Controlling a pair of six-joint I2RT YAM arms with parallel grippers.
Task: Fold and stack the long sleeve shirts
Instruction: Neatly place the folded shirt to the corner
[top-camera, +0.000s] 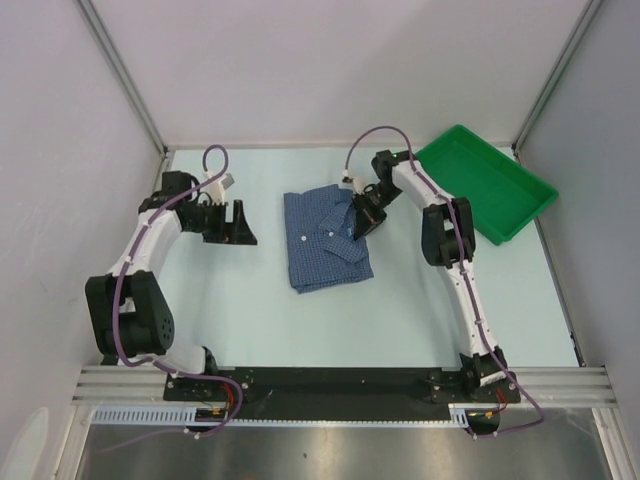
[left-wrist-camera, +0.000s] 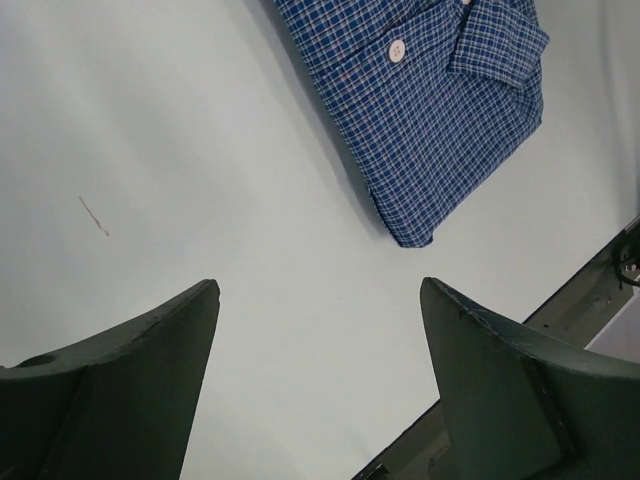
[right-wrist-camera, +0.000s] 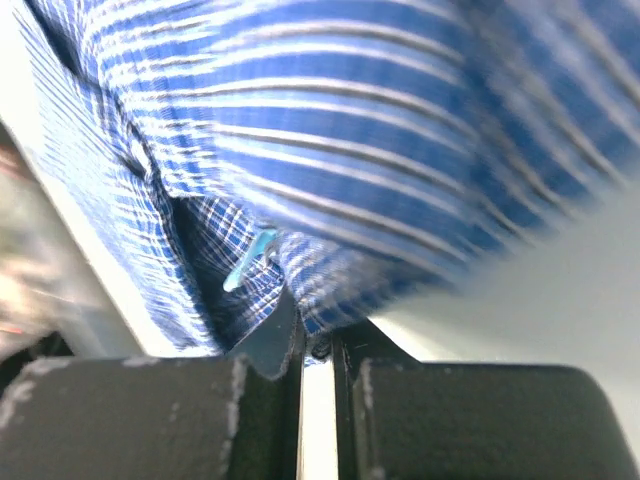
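The folded blue checked shirt (top-camera: 322, 242) lies near the middle of the surface (top-camera: 250, 310), a little toward the far edge, a green tray (top-camera: 487, 192) in the far right corner. The right jaws are clenched on cloth at the shirt's right side; the left jaws hang released, apart from its left side

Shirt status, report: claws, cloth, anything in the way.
Left claw open, over bare table beside the shirt. Right claw shut on the shirt's right edge. Shirt folded, mid-table. Green tray far right, apart from it.
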